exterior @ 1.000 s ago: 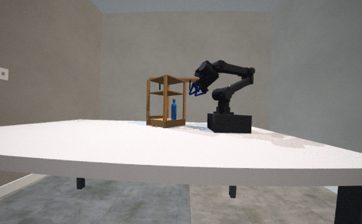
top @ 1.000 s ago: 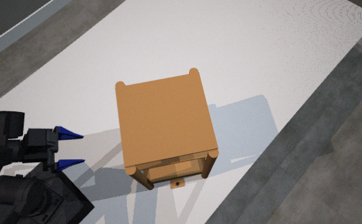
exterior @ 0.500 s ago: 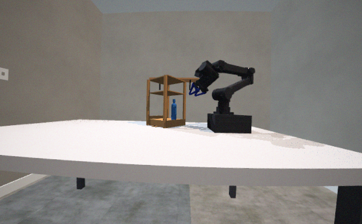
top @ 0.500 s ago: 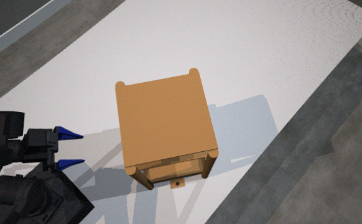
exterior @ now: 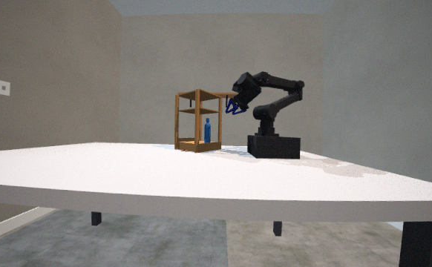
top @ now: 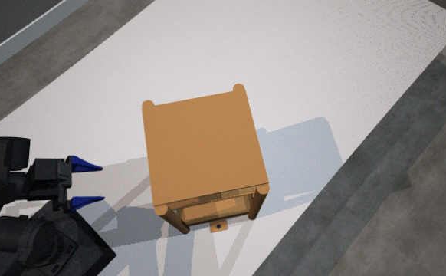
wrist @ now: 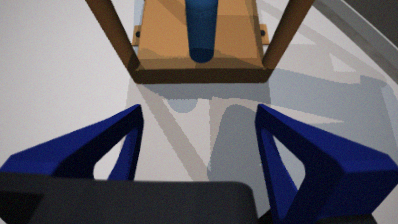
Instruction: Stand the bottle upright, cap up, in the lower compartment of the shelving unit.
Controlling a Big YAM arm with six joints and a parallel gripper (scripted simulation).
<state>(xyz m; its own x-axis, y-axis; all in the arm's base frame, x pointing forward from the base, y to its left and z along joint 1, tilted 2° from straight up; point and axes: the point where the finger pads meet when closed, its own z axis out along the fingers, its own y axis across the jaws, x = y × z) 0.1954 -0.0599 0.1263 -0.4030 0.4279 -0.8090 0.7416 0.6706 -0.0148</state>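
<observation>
You are looking at a big white surface (exterior: 127, 167) that is carrying everything. On it, the brown wooden shelf (exterior: 198, 120) is standing near the black robot arm (exterior: 275, 100), which is sitting on a dark box base (exterior: 274, 147). From above, you are mostly seeing the flat top board (top: 201, 147) of the shelf and its round posts. In the side view the shelf is showing an upper part and a lower part, with a board between them.

The arm is bending over toward the shelf and holding its end effector (exterior: 234, 109) up high, beside the top part of the shelf and not touching it. Its two blue fingers are standing wide apart, and nothing is sitting between them. In the wrist view you are seeing only the white surface and shadows in the gap.

The blue bottle (exterior: 207, 130) is standing straight up inside the lower part of the shelf, cap up. Its bottom (wrist: 202, 52) is resting on the wooden floor there, behind the front edge (wrist: 200, 76).
</observation>
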